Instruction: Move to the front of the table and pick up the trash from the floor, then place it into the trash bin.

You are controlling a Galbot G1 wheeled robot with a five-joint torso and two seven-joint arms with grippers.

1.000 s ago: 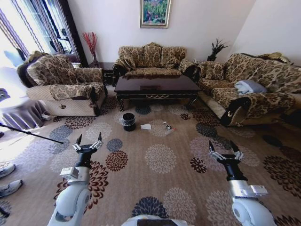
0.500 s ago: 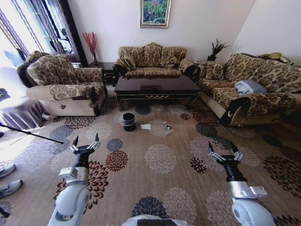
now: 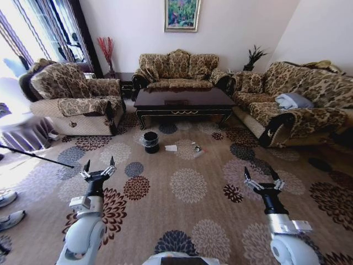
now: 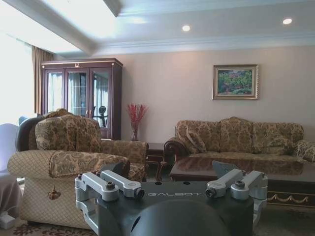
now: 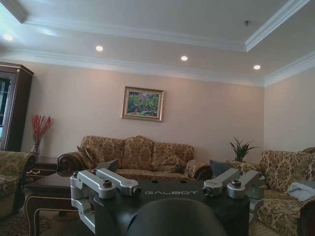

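Left gripper (image 3: 99, 167) and right gripper (image 3: 263, 176), both spread and empty, above carpet, well short of trash bin (image 3: 150, 142).

walls: plain cream, framed painting (image 3: 182, 15) ahead of both pincers | seating: patterned sofas (image 3: 177, 69) beyond them | cabinet (image 4: 81, 96): dark wood, glass doors | ceiling: recessed spotlights lit

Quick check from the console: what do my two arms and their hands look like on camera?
Both arms are glossy white at the forearm, each with a silver block at the wrist and a black neck. The left hand and right hand have silver linkages and two dark pointed fingers. The black wrist housing reads GALBOT.
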